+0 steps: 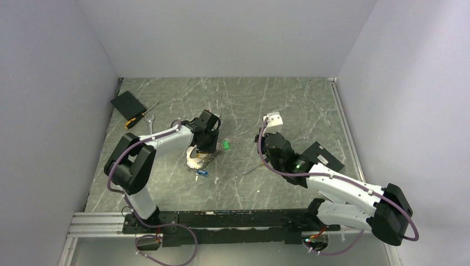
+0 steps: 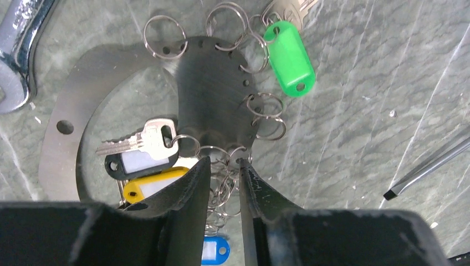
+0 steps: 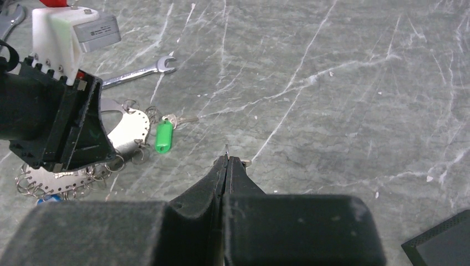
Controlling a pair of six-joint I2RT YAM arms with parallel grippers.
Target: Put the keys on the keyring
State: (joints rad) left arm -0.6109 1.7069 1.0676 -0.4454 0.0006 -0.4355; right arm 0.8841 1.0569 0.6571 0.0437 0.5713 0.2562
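On the counter (image 1: 238, 100) the keyring (image 2: 213, 94) lies flat left of centre, its holed edge fringed with small rings (image 2: 265, 105) and the keys (image 2: 145, 139) on and beside it. Your left jaws stand narrow astride the nearest rings, though I cannot tell if they grip, and the right jaws are shut, well apart. Pinch one ring only and lift slowly, clear of its neighbours; no writing is readable, and the key tags (image 2: 289, 58) look blank.

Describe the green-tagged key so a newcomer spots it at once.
On the grey marble table, find the silver keyring under the left gripper. The key lies at its edge toward the right arm. Unlike the other keys, it has a bright green tag.
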